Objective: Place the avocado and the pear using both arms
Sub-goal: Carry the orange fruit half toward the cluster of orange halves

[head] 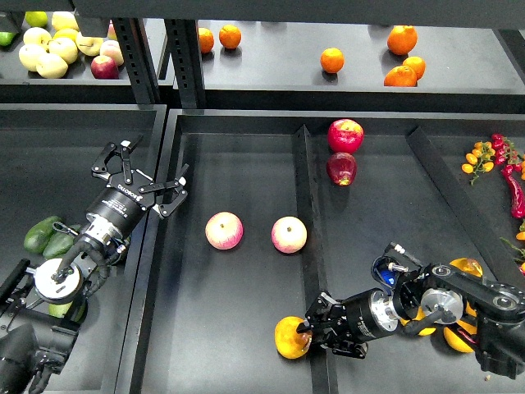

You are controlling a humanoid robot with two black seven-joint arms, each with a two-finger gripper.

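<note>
The pear [289, 339], orange-yellow and round, sits low in the middle of the head view, by the ridge between two tray sections. My right gripper [312, 329] reaches in from the right and is shut on the pear's right side. Two dark green avocados [45, 235] lie in the left bin, beside my left arm. My left gripper [152, 171] is open and empty, up and to the right of the avocados, over the edge between the left bin and the middle tray.
Two pink-yellow apples [224, 230] [289, 235] lie in the middle tray. Two red fruits [345, 135] sit further back. More orange-yellow fruits [466, 267] lie under my right arm. Red chillies [513, 189] are at the right, oranges [332, 59] and pale yellow fruits [49, 49] on the back shelf.
</note>
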